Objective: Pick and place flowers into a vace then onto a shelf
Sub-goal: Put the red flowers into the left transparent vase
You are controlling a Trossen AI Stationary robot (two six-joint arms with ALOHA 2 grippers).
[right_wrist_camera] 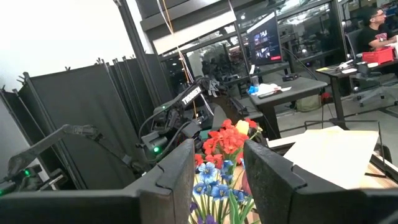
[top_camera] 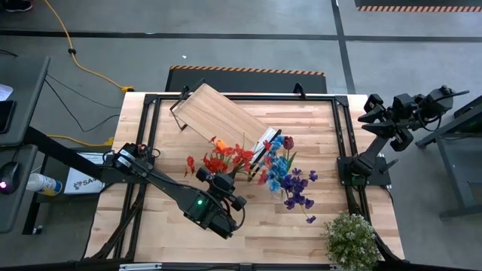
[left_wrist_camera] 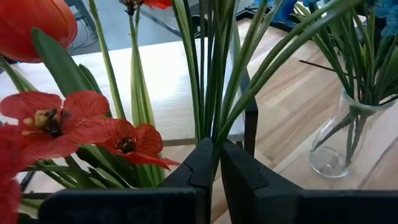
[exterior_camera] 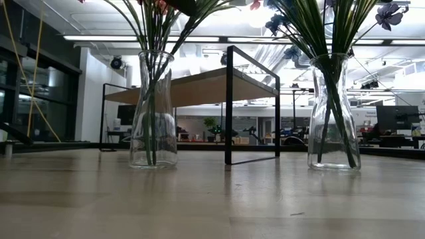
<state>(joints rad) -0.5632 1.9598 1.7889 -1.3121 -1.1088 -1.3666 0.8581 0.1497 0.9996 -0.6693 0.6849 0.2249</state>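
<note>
Two clear glass vases stand on the table. One vase (exterior_camera: pixel 153 109) holds the red and orange flowers (top_camera: pixel 224 159); the other vase (exterior_camera: pixel 334 113) holds the blue and purple flowers (top_camera: pixel 290 179). The shelf (top_camera: pixel 226 113) stands behind them toward the far edge, set askew. My left gripper (top_camera: pixel 224 175) reaches in from the near left and is shut on the red bunch's stems. My right gripper (right_wrist_camera: pixel 217 171) waits open at the far right, raised, nothing between its fingers. My left gripper pinches several thin green stems (left_wrist_camera: pixel 211 127) of the red bunch between its two fingers (left_wrist_camera: pixel 198 165), below the flower heads. It comes from the table's near side, slanting a little downward, and lies across the stems. The stems stand upright, their lower ends in the vase (exterior_camera: pixel 153 133) on the table.
A bushy pale green plant (top_camera: pixel 350 239) sits at the near right corner. The shelf's black frame leg (left_wrist_camera: pixel 250 124) stands just behind the held stems. The blue bunch's vase (left_wrist_camera: pixel 339 140) is close to the right of the red bunch. A black frame (top_camera: pixel 343 135) borders the tabletop.
</note>
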